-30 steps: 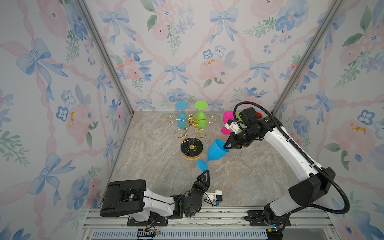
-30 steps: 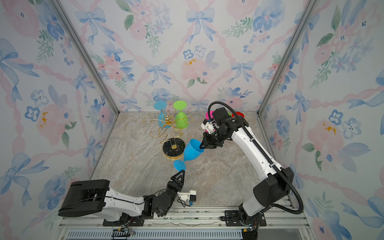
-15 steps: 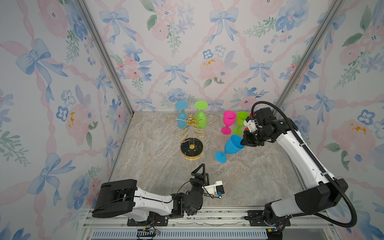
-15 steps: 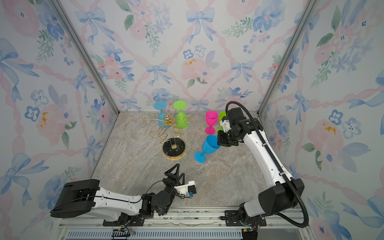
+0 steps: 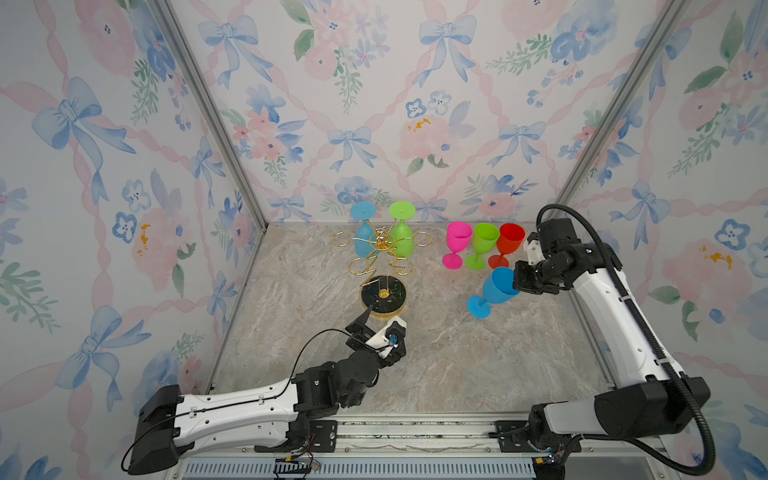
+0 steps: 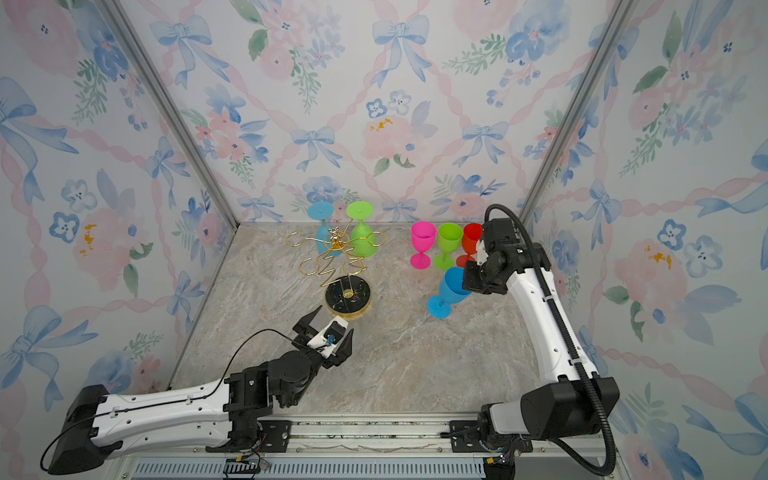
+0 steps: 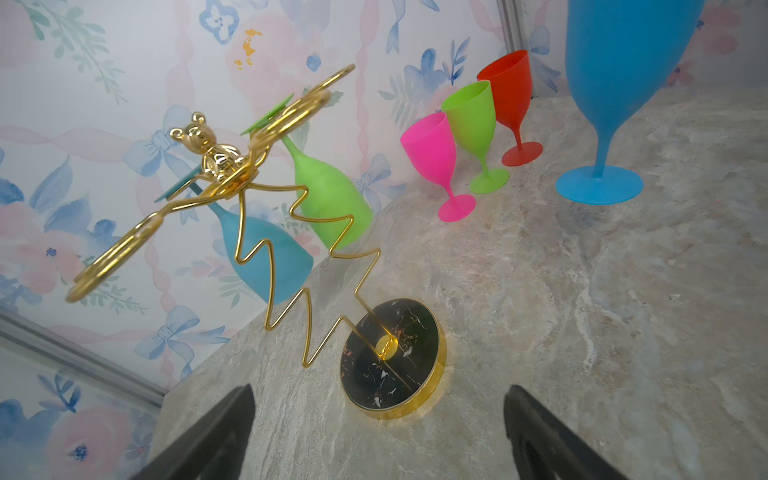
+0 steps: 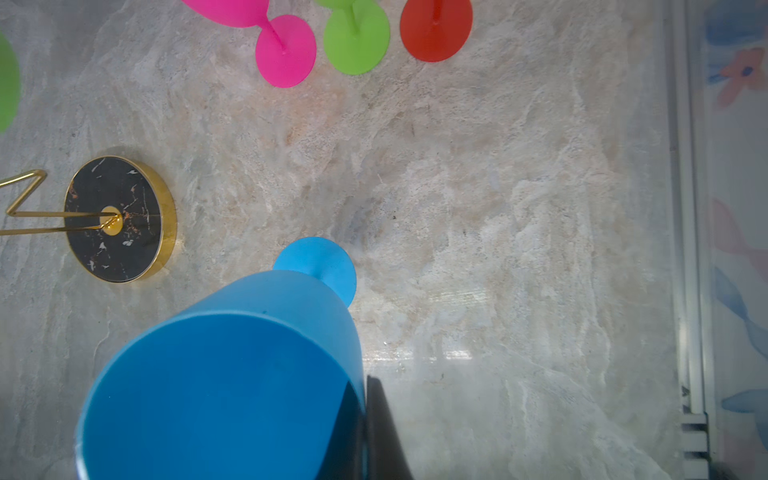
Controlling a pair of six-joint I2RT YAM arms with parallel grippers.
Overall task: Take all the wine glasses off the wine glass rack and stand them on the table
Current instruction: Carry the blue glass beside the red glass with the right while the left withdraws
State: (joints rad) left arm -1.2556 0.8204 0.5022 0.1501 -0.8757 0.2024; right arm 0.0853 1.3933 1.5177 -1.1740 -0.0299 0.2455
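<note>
Your right pincer (image 5: 515,286) is clamped on the rim of the blue wine glass (image 5: 496,289). The right wrist view shows one finger (image 8: 380,415) outside the bowl and the other as a dark shape through the wall. The glass hangs tilted below that pincer with its foot towards the marbled tabletop (image 5: 457,365), and you cannot tell from these views whether the foot touches. It is off the wine glass rack (image 5: 384,297) and well apart from it, out to the side of the right pincer where the other arm works. Just past the right pincer, towards the back wall, three glasses stand upright in a row close beside one another: the pink glass (image 5: 458,237), the green standing glass (image 5: 484,239) and the red glass (image 5: 510,239), the red one nearest the pincer. Your left pincer (image 6: 334,322) is well above the tabletop with its jaws spread wide and nothing between them. The rack's round black gold-rimmed base lies just ahead of its fingertips, roughly centred between them in the left wrist view and clear of both. On the side of the rack away from the left pincer, the light blue glass (image 5: 363,243) and the green hanging glass (image 5: 402,244) hang upside down from the wire loops, feet uppermost. A small gold bear (image 7: 212,153) tops the rack's post.
</note>
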